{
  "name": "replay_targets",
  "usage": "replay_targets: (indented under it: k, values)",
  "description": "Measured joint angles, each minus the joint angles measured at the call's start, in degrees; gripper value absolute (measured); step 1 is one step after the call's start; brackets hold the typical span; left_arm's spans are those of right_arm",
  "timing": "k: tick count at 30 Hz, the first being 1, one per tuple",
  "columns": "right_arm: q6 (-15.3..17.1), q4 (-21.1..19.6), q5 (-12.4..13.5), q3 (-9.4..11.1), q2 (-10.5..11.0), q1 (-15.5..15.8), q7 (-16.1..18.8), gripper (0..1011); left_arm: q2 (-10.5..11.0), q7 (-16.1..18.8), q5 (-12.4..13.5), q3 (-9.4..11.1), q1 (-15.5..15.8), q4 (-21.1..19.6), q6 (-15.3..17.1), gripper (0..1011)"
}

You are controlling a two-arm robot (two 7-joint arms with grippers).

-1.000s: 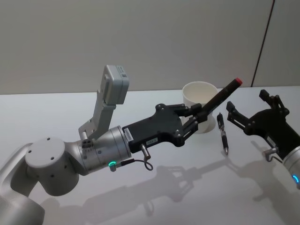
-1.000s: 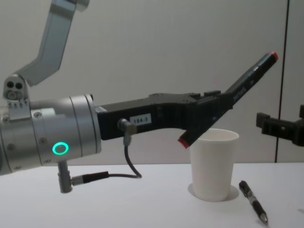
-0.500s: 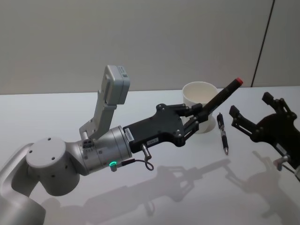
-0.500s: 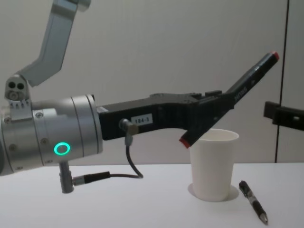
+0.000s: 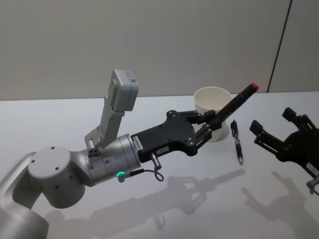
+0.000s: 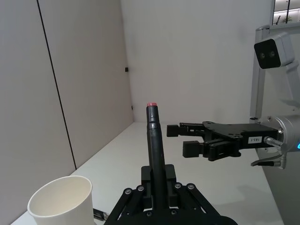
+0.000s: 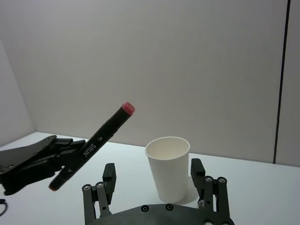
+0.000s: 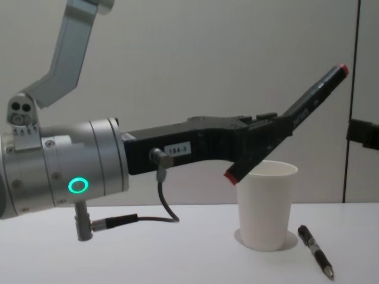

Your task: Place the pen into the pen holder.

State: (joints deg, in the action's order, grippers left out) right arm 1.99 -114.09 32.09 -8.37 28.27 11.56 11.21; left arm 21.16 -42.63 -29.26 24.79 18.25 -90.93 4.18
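Tipping is the chief worry; the left tool (image 5: 212, 124) is clamped on the pen (image 5: 239, 100) near its lower end, holding it slanted in front of the pen holder (image 5: 203, 99), which stands far on the bench (image 5: 60, 119); let go at this slant, the pen would likely strike the rim or fall outside, and the light paper cup looks easy to topple under so long a pen. The right tool (image 5: 271, 120) hangs wide and empty to the right; a click pen (image 5: 238, 144) lies just right of the cup. How far in front of the opening the lower red tip sits is hard to tell; the head view hides that tip behind the fingers; the chest view cuts off the right tool.
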Motion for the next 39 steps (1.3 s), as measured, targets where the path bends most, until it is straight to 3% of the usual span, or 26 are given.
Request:
replay_targets:
  k: [8,19,29,39]
  values:
    - [0.82,-1.21,8.02,1.42,1.36,1.93,2.42,1002,0.00,0.00,0.00,0.00,0.00,0.00,0.01,177]
    - [2.41,-0.93,18.38,2.37,1.53,2.50,5.42,1002,0.00,-0.01,0.00,0.00,0.00,0.00,0.01,177]
    - [5.08,0.98,27.51,2.23,-0.02,1.03,7.05,1002,0.00,-0.01,0.00,0.00,0.00,0.00,0.01,177]
    - [8.49,3.95,33.79,1.01,-2.66,-2.08,7.59,1001,0.00,-0.01,0.00,0.00,-0.01,0.00,0.01,177]
